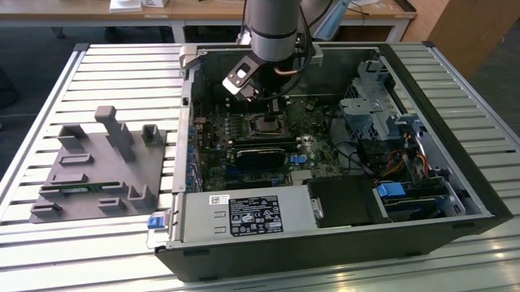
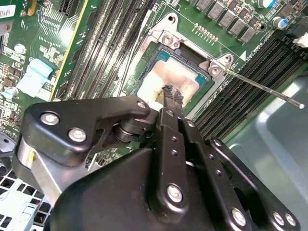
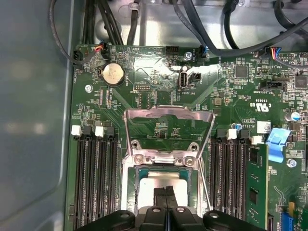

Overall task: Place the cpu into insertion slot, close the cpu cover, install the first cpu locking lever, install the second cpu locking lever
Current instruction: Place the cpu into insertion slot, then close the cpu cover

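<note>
Bright, even light; glare whitens the cpu (image 2: 173, 74), the case (image 1: 325, 249) interior shadowed.

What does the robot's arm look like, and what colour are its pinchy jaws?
The arm is a thick silvery-grey tube with a black cable looping beside it. Its gripper is black metal, with jaws like bars that narrow to thin ends, joined by shiny silver screws.

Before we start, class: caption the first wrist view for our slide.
Gripper over the cpu lying in the insertion slot, cpu cover swung open.
</note>
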`<state>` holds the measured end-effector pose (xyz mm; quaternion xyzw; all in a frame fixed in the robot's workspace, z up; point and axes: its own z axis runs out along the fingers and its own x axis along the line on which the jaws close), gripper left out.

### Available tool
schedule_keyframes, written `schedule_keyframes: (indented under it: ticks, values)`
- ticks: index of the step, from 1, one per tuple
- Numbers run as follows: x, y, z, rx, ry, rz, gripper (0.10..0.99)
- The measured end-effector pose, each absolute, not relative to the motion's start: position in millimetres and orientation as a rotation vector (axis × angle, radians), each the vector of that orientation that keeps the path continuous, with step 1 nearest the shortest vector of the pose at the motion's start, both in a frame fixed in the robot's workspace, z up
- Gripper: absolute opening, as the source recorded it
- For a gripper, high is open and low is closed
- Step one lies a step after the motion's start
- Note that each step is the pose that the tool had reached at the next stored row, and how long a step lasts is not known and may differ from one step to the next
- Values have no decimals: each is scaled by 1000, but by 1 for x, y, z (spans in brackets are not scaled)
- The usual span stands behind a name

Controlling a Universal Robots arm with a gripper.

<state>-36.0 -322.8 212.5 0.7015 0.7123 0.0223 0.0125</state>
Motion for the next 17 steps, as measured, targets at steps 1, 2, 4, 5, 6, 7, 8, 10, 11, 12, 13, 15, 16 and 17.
schedule_keyframes:
  ticks: [1,2,4,5,6,7,8,10,11,12,13,15,16,17]
  values:
    - [-36,-323,213,2186,2220,70,106]
    - [-36,-323,213,2186,2220,70,106]
    - [-36,-323,214,2186,2220,70,106]
    - [-36,-323,214,2186,2220,70,106]
    - [-36,-323,214,2186,2220,70,106]
    - [-36,-323,215,2186,2220,70,106]
    - [-36,-323,215,2186,2220,69,106]
    - [-36,-323,217,2187,2221,71,106]
    - [-36,-323,217,2187,2221,71,106]
    - [-36,-323,218,2187,2221,72,106]
    - [-36,-323,218,2188,2221,72,106]
    - [-36,-323,219,2188,2222,71,106]
    - [-36,-323,220,2188,2222,71,106]
    - [-36,-323,220,2188,2222,71,106]
